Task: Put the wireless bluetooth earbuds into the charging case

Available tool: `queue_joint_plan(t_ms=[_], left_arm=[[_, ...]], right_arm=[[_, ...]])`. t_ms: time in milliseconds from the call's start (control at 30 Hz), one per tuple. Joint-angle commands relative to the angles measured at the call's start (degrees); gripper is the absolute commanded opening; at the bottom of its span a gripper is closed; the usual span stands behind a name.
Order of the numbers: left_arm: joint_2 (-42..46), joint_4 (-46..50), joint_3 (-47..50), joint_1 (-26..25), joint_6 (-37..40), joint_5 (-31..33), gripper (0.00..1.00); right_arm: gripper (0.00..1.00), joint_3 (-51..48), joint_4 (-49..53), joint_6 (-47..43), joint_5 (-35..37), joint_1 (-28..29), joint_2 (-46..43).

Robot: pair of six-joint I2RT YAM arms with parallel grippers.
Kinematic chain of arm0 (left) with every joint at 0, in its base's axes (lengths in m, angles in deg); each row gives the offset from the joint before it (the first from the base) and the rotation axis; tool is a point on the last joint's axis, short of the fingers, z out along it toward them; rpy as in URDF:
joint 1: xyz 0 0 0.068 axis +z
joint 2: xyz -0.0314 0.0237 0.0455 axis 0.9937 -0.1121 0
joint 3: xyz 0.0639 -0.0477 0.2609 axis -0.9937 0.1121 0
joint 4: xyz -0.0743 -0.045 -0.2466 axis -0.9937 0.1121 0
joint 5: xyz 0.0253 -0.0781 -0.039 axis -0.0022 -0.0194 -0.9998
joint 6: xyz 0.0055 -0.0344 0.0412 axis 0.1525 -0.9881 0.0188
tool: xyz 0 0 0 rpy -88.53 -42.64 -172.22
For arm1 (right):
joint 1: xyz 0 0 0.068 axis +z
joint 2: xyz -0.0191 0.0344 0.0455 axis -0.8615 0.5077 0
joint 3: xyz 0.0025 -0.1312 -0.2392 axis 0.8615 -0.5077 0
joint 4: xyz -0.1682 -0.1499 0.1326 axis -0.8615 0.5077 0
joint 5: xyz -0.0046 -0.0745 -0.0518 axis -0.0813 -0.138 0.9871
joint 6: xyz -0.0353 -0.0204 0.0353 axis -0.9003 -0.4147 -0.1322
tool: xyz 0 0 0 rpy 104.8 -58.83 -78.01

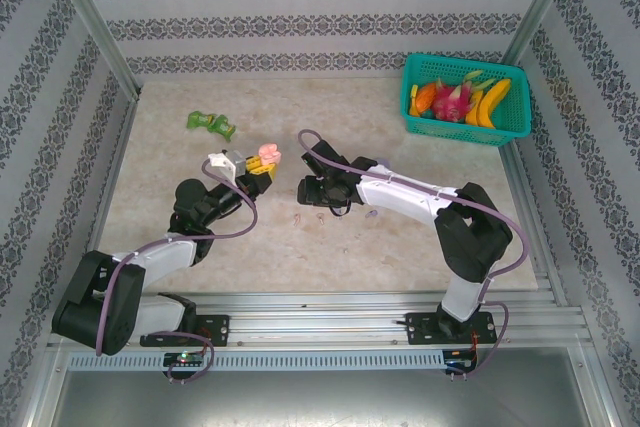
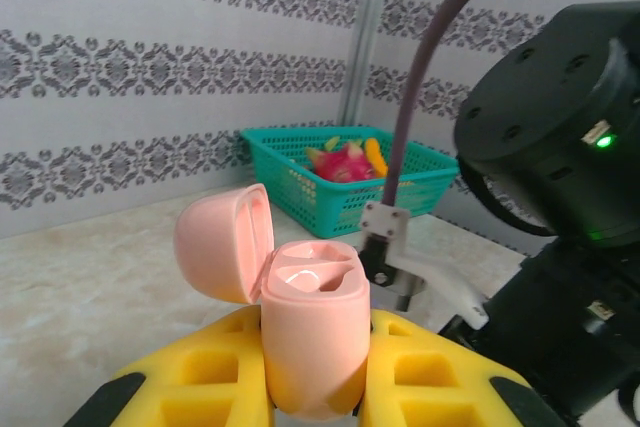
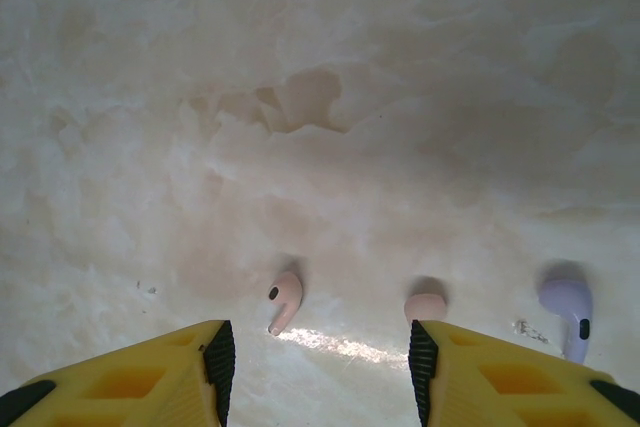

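My left gripper [image 2: 315, 392] is shut on the pale pink charging case [image 2: 310, 332], holding it upright above the table between yellow fingers [image 2: 430, 382]. The case's lid [image 2: 222, 242] is flipped open to the left, and two sockets show in its top. From above, the case [image 1: 268, 155] sits left of my right gripper [image 1: 305, 190]. My right gripper [image 3: 318, 372] hangs open just over the table. A pink earbud [image 3: 285, 299] lies ahead of its left finger. A second pink earbud [image 3: 425, 306] lies just beyond the tip of its right finger [image 3: 422, 367]. A lilac earbud [image 3: 568, 305] lies farther right.
A teal basket [image 1: 510, 127] of toy fruit stands at the back right corner. A green wrapped item [image 1: 211, 124] lies at the back left. Patterned walls close in the marble-look table [image 1: 330, 247]. The right arm's wrist [image 2: 560, 147] looms close beside the held case.
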Motion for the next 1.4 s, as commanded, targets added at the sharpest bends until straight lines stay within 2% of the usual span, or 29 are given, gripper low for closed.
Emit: queue_joint_plan(t_ms=[0,300,533,800,1367], left_arm=[[-1.28,-5.46,-1.82,0.4,-1.87,-3.82,0.0],[-2.74,-7.58,-2.98,0.35,-3.74,-1.87,0.0],[-1.98,-5.61,-4.78,0.37,-3.8,-1.57,0.0],[0.69,0.89,-7.6,0.41,-0.26,-3.2,0.0],[2.24,0.62,-8.31,0.39,-0.78,-3.12,0.0]], right_arm=[[0.51,0.96,0.5,1.52,1.54,-0.47,0.94],[0.5,1.14,1.39,2.06,0.84,0.94,3.81],[0.48,1.49,0.96,1.48,0.11,2.29,7.08],[0.46,4.17,1.56,-0.57,-0.26,4.03,10.25],[0.42,8.67,2.94,-2.91,0.55,5.82,15.88]])
